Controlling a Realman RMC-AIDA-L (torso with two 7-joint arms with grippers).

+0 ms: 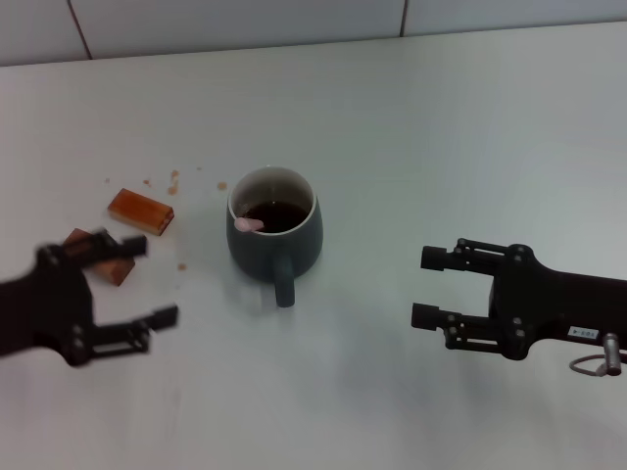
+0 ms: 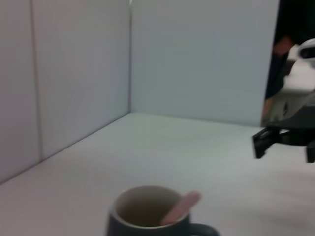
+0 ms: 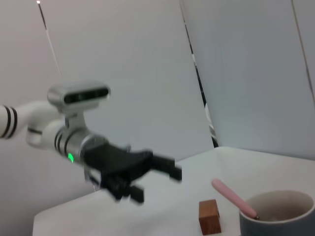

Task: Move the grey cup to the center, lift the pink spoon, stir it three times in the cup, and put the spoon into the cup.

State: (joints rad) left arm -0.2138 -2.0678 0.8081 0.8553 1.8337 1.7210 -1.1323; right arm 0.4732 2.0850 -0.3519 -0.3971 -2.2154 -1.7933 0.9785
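Observation:
The grey cup (image 1: 274,233) stands near the table's middle with dark liquid inside and its handle toward me. The pink spoon (image 1: 250,224) rests in the cup, its pink handle leaning on the left rim. The cup (image 2: 147,216) and spoon (image 2: 181,207) also show in the left wrist view, and the cup (image 3: 278,216) and spoon (image 3: 234,196) in the right wrist view. My left gripper (image 1: 142,284) is open and empty, left of the cup. My right gripper (image 1: 428,287) is open and empty, right of the cup.
Two brown rectangular blocks lie left of the cup: one (image 1: 141,211) further back, one (image 1: 103,257) partly behind my left gripper. Brown crumbs (image 1: 173,183) lie scattered near them. White walls close the table's far side.

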